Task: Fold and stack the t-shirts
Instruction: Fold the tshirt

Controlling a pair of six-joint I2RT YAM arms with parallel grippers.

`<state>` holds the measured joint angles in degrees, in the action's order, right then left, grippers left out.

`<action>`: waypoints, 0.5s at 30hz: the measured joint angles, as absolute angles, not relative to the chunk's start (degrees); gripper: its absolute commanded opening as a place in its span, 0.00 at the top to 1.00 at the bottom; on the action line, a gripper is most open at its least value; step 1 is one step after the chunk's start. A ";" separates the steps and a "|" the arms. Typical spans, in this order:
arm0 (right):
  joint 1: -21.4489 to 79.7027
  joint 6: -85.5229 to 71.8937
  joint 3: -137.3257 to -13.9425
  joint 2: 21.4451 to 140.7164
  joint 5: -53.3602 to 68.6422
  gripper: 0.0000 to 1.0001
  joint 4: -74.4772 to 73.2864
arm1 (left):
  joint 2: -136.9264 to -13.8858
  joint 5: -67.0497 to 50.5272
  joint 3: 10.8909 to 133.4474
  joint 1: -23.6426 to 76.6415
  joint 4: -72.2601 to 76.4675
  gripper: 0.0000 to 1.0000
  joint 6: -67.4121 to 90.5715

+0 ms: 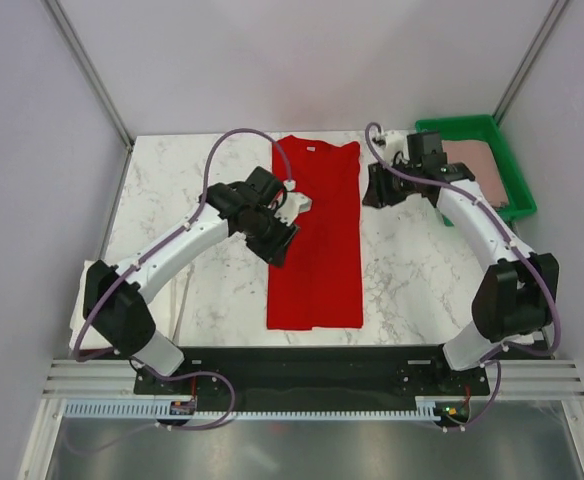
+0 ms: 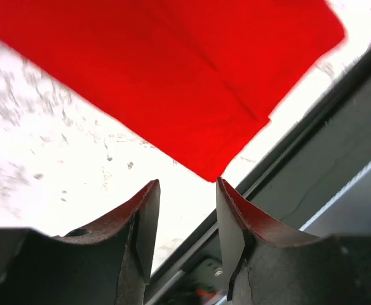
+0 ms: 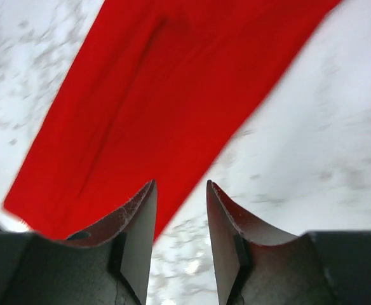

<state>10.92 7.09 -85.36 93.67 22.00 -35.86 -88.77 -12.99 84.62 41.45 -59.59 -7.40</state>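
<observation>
The bright red t-shirt (image 1: pixel 315 235) lies flat in the middle of the table as a long narrow strip, its sleeves folded in and its small white neck label (image 1: pixel 312 148) at the far end. My left gripper (image 1: pixel 277 243) is open and empty above the shirt's left edge. In the left wrist view (image 2: pixel 187 189) its jaws stand apart just short of the shirt's near corner (image 2: pixel 216 170). My right gripper (image 1: pixel 376 190) is open and empty beside the shirt's far right edge. In the right wrist view (image 3: pixel 179 189) the red cloth (image 3: pixel 154 95) lies ahead and to the left. The dusty-pink shirt (image 1: pixel 475 165) lies in the tray.
The green plastic tray (image 1: pixel 456 125) stands at the far right corner. A white cloth (image 1: pixel 78 322), perhaps the white shirt, lies at the table's left edge under the left arm. The black base rail (image 2: pixel 312 165) runs along the near edge of the marble table (image 1: pixel 412 270).
</observation>
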 measured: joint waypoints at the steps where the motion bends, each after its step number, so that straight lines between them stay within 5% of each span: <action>1: 11.25 5.65 -82.02 92.44 24.10 0.55 -36.29 | -89.36 -13.80 82.32 38.70 -58.70 0.52 -5.02; 9: 11.88 -3.31 -50.39 86.04 33.98 0.46 -42.19 | -87.55 -21.63 59.68 25.69 -47.40 0.50 16.58; 15: 13.72 -9.89 -43.79 79.83 38.09 0.45 -43.46 | -86.94 -27.49 47.48 26.76 -39.77 0.42 25.89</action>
